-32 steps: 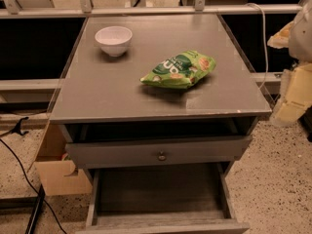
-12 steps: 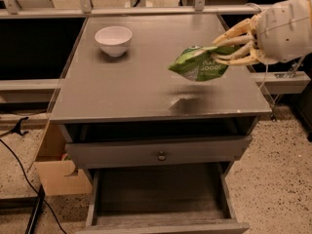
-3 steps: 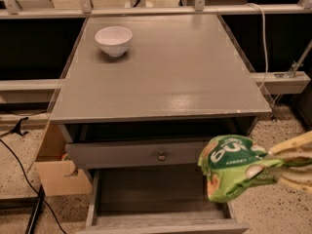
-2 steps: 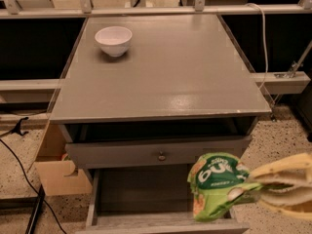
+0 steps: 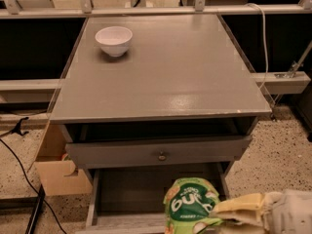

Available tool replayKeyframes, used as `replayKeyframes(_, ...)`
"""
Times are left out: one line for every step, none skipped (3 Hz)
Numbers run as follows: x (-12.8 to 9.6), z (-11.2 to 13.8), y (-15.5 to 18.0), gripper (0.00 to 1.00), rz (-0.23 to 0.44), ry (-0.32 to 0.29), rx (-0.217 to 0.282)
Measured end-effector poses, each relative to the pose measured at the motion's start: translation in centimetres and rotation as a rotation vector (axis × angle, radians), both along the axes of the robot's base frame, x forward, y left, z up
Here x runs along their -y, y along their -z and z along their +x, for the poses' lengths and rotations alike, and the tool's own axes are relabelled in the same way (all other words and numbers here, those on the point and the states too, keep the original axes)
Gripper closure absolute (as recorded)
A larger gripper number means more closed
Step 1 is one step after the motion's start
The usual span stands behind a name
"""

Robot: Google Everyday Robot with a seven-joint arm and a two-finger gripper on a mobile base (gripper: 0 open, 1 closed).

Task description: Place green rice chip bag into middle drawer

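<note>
Chip bag over the open drawer
The green chip bag (image 5: 189, 206) hung upright above the open gray drawer's (image 5: 136, 191) front right, its right edge pinched by the gripper (image 5: 219, 212) at lower right.

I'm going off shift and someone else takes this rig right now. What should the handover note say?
Gripper: low on the right, shut on the green rice chip bag.
Bag: held over the front right of the open middle drawer, not yet released.
Done: bag picked up and brought to the drawer.
Left: lower it in, release, withdraw.
White bowl sits on the cabinet top; leave it.
</note>
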State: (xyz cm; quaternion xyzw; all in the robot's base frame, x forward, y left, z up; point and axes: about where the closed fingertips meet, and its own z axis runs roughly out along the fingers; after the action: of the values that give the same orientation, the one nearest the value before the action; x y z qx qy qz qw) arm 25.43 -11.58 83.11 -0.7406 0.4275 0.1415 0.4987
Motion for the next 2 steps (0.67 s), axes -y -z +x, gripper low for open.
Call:
replayKeyframes(-2.13,-0.21,3.75,1.00,0.011,-0.030,0.054)
replayKeyframes(-2.13,-0.20,3.76,1.00,0.011,-0.030,0.055)
